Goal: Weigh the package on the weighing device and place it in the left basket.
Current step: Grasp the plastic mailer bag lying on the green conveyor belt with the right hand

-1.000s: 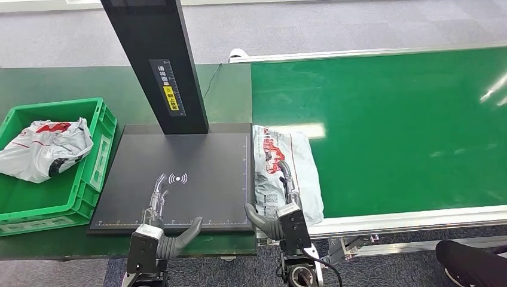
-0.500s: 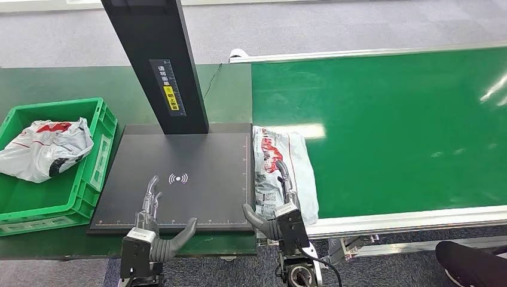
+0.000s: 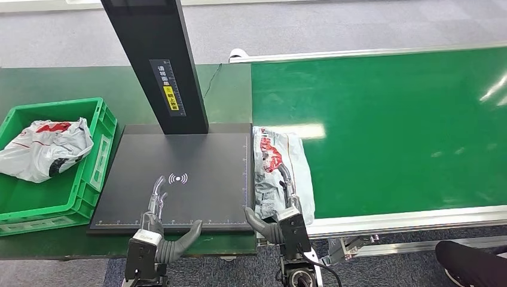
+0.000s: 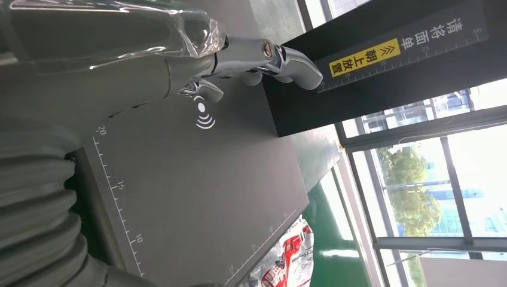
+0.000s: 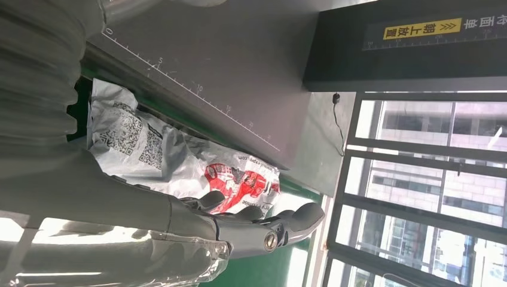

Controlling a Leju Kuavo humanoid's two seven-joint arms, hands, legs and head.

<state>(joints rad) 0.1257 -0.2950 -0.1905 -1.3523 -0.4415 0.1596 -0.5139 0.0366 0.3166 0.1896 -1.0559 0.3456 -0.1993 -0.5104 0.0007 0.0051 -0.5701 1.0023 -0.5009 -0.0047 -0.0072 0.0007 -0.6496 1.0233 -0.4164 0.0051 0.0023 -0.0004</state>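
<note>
Head view: my left hand (image 3: 160, 222) hovers over the near edge of the black weighing plate (image 3: 197, 161), fingers (image 3: 158, 191) extended toward the wireless symbol (image 3: 177, 178), thumb out to the right. Nothing in it; fingers apart. My right hand (image 3: 280, 212) sits over the near end of the package (image 3: 280, 170), a white plastic mailer with red print. The package lies on the green conveyor belt (image 3: 394, 125), at the belt's left edge, just beside the plate's right side and not on the plate. My right fingers (image 3: 287, 179) reach along the top of the bag, thumb off to the left. Whether they grip the bag or just rest on it, I cannot tell. The green basket (image 3: 89, 179) stands left of the plate and holds another white bag (image 3: 42, 149). A black column (image 3: 158, 60) with a yellow label rises from the plate's far side.

Left wrist view: my left hand (image 4: 179, 57) is open above the dark plate (image 4: 197, 197), fingers (image 4: 281, 57) straight, holding nothing. A corner of the package (image 4: 287, 257) shows past the plate's ruled edge.

Right wrist view: my right hand (image 5: 197, 224) lies over the package (image 5: 161, 155), fingers (image 5: 287, 224) stretched beyond its red print (image 5: 239, 182). Contact unclear. The plate (image 5: 239, 72) lies just beside the bag.
</note>
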